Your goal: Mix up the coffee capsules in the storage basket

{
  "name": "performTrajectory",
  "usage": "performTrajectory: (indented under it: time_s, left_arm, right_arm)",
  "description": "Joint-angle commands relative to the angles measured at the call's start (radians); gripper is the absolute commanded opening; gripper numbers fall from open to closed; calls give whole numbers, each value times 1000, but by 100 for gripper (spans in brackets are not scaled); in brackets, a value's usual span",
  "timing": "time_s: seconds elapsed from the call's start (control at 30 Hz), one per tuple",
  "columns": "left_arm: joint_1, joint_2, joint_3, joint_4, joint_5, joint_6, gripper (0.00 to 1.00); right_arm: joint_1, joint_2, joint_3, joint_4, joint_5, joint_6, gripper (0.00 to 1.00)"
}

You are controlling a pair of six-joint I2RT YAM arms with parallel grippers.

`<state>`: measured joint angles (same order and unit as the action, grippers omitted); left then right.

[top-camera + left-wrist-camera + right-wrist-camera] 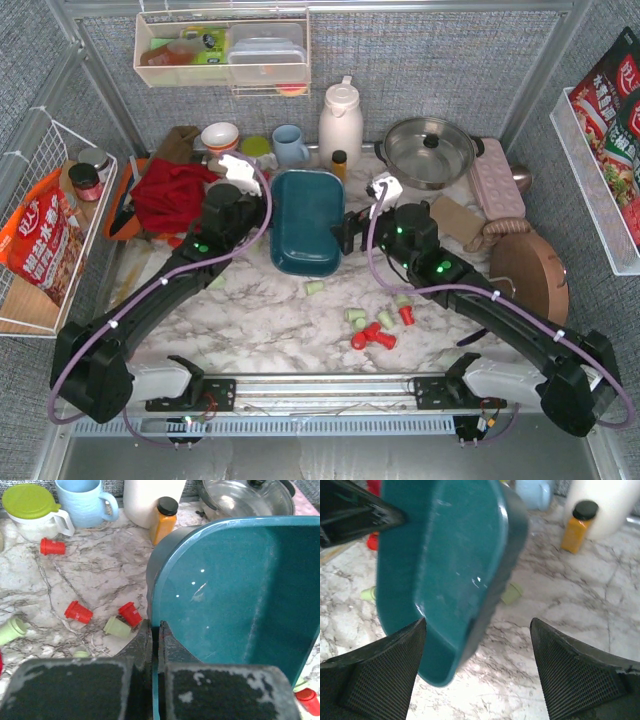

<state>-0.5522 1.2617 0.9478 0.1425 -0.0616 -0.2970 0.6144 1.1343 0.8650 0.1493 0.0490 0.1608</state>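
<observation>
The dark teal storage basket [305, 220] is lifted and tilted on edge, and its inside [235, 590] looks empty. My left gripper [156, 625] is shut on the basket's rim, at its left side [266, 215]. My right gripper [477, 622] stands open beside the basket's lower corner [445, 555], on its right side [347, 235]. Red and pale green coffee capsules lie loose on the marble: red ones [372, 335] and green ones [355, 315] in front of the basket. More lie under it, red [78, 611] and green [117, 626], and one green shows in the right wrist view [512, 592].
Behind the basket stand a white thermos [340, 120], a small amber bottle [339, 163], a blue mug [290, 145] and a lidded steel pot [430, 150]. A red cloth [175, 195] lies at the left, a wooden disc [530, 275] at the right. A white wire basket [50, 230] hangs on the left wall.
</observation>
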Motion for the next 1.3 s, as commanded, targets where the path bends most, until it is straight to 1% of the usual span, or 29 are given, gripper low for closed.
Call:
performTrajectory:
  time_s: [0.0,0.17,0.37,0.47,0.67,0.8,1.0,1.03,1.07,1.1,1.13,1.17,1.27]
  left_arm:
    - [1,-39,-31,110,10,-50,0]
    - [1,-115,-116,176,-7,-95,0]
    - [0,-132,-112,163,-8,-125,0]
    - [1,-134,-117,168,5,-142,0]
    - [1,-140,-119,170,16,-154,0]
    - [1,-145,-121,176,21,-157,0]
    - [1,-142,-120,174,19,-155,0]
    - [1,-142,-120,173,19,-155,0]
    - [1,-142,-121,173,19,-155,2]
    - [1,-142,-121,173,19,-155,6]
    - [1,-141,-120,173,21,-154,13]
    - [1,-140,-118,171,22,-153,22]
    - [0,-142,-115,164,8,-154,59]
  right_arm:
    - [42,-2,-3,141,-9,-55,88]
    - [117,43,-17,257,49,-93,84]
    - [183,117,-51,384,120,-100,77]
    - [196,145,-55,397,164,-102,72]
    - [200,127,-86,397,271,-86,55]
    - [200,133,-63,336,301,-88,50]
    - [200,136,-43,290,307,-77,23]
    - [200,136,-38,280,315,-75,15]
    - [200,135,-34,272,323,-74,7]
    - [200,134,-32,264,335,-73,0]
    - [199,133,-29,256,348,-71,0]
    - [198,131,-26,246,360,-70,0]
    - [191,131,-3,184,409,-70,0]
